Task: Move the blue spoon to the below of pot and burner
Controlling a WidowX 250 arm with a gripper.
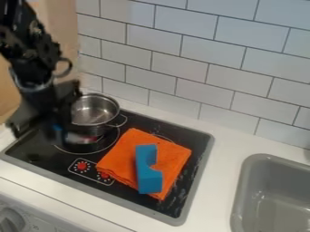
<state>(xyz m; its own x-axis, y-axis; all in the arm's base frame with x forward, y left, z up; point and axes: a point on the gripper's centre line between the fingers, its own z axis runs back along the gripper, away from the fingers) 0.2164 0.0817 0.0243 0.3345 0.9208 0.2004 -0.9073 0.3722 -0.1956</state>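
The black gripper (pixel 41 113) hangs at the left over the stove's left side, just left of the pot. A silver metal pot (pixel 95 110) sits at the back left of the black stove. In front of the pot is the left burner (pixel 109 144), marked by a thin ring. A small blue patch (pixel 57 128), perhaps part of the blue spoon, shows against the gripper's lower right side. Beside it, below the pot, is a blurred pale and reddish shape; whether it belongs to the spoon is unclear.
An orange folded cloth (pixel 121 156) lies on the stove's middle and right, with a blue notched block (pixel 149 174) on top. Red knob marks are at the stove's front. A grey sink (pixel 241 186) is at the right, and a tiled wall stands behind.
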